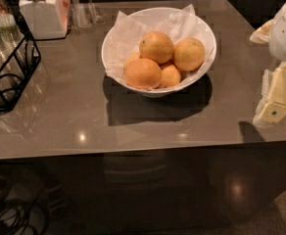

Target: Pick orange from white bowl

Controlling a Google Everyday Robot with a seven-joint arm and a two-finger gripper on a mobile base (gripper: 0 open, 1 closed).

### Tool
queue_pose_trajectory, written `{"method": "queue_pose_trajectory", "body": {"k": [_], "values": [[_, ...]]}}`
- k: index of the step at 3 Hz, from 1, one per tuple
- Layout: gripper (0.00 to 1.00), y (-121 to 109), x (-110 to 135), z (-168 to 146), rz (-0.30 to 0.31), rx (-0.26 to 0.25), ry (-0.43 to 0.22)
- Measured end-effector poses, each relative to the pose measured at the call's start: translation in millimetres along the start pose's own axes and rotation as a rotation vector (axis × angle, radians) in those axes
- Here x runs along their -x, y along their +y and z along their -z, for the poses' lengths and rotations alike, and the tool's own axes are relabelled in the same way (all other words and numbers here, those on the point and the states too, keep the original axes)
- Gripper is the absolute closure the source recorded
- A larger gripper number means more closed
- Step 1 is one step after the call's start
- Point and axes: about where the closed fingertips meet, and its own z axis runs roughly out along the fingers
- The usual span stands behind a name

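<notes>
The white bowl (202,28) stands at the middle back of the brown table, lined with crumpled white paper that sticks up above its rim. Several oranges are piled in it. A large orange (156,47) with a small dark stem dot lies on top at the centre. Another large one (189,54) sits to its right, and a third (143,74) at the front left. Smaller oranges lie between them. My gripper (270,114) hangs at the right edge of the view, above the table's right side. It is well to the right of the bowl, apart from it and holding nothing.
A white lidded jar (42,11) stands at the back left. A black wire rack (8,77) with bottles is at the left edge. A clear glass (84,9) stands to the left of the bowl. The table's front edge (133,151) runs across the view below the bowl.
</notes>
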Motion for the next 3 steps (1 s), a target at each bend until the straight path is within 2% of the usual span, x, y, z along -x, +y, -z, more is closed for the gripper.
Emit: {"method": "queue_pose_trajectory", "body": {"k": [1,2,3], "values": [[0.00,-0.2,0.3,0.2,0.000,-0.001,-0.001],[0.00,-15.7,19.7,0.6,0.039,0.006,-0.062],[0.00,-38.7,53.9,-10.1,0.097,0.042,-0.140]]}}
